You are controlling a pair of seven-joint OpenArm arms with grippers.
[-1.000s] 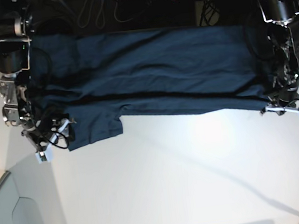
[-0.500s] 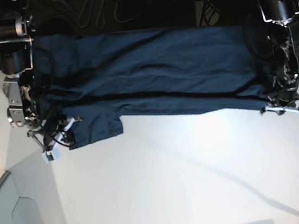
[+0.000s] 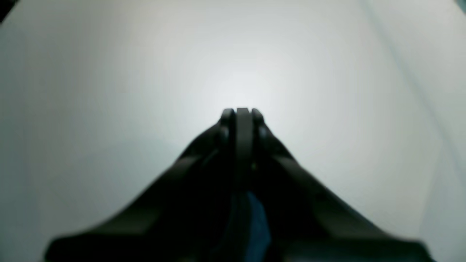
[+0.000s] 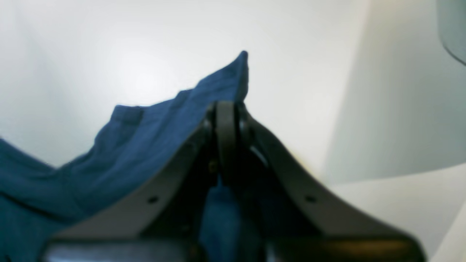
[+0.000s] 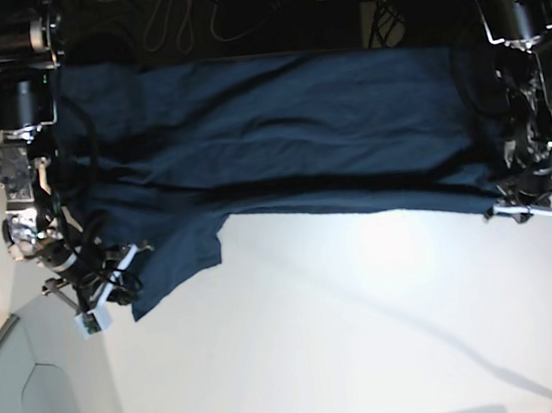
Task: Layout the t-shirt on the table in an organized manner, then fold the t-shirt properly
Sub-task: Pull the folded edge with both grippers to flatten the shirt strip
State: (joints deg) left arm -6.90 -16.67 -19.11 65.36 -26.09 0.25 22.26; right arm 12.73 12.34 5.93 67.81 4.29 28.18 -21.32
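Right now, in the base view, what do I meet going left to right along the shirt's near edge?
Right claw, shut on the hanging sleeve corner → dark navy-blue cloth t-shirt stretched across → left claw, shut at the opposite corner, all over the smooth white table.

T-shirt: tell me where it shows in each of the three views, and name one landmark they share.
Base: the t-shirt lies spread across the far part of the picture, from arm to arm.
Left wrist: only a blue sliver of it shows low in the middle, between the dark fingers.
Right wrist: it fills the lower left, rising to a peak at the fingers.
Shared landmark: the white table, also and.
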